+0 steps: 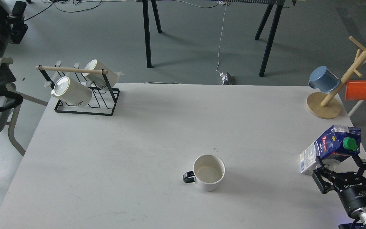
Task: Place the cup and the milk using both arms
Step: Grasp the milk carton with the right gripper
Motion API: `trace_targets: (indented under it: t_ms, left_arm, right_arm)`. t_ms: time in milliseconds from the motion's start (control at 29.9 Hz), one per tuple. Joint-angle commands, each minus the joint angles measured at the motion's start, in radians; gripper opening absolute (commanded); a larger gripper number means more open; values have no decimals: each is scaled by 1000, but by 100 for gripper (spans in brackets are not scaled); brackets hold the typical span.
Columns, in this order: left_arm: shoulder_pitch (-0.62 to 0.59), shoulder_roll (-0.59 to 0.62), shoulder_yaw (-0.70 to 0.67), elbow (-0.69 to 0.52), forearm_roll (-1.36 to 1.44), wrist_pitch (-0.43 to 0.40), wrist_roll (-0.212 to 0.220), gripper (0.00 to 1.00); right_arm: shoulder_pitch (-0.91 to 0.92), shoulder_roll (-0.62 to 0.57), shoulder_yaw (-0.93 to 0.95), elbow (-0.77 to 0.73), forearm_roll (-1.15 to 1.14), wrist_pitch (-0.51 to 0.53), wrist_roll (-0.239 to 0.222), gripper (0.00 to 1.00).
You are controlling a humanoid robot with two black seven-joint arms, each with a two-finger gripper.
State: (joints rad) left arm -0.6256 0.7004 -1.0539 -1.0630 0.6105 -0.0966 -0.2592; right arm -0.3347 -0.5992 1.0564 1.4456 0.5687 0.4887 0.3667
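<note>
The cup point(208, 172) is a white mug with a cream inside and a small black handle pointing left. It stands upright on the white table point(138, 143), front centre, with nothing touching it. The milk point(330, 147) is a dark-blue and white carton with a green screw cap, standing upright, at the table's right edge. My right gripper point(338, 160) comes up from the bottom right, with its fingers closed on either side of the carton's lower part. My left arm's dark end point(14, 22) is at the top left, off the table; its fingers cannot be made out.
A black wire rack point(84, 95) with a wooden bar holds two white lettered mugs at the back left. A wooden mug tree point(329, 98) at the back right carries a blue mug point(323, 79) and an orange mug point(358, 90). Table legs and cables are on the floor beyond.
</note>
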Motion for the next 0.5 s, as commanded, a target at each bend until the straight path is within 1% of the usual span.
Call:
trace_targets:
  t_ms: [0,234,368,469]
  left_arm:
    - [0,1,0,0,0,0,2,100]
    - [0,-1,0,0,2,2,0,100]
    - [0,1,0,0,2,0,2,100]
    - [1,2,0,0,2,2,0,100]
  right_arm:
    - [9,4,2,-13,0,0,0,100]
    - [25,13,11,-37,8,0,2,100]
    - [39,71,19,-59,7,0,3,96]
    - [42,94,25,-79,5,0,3,97]
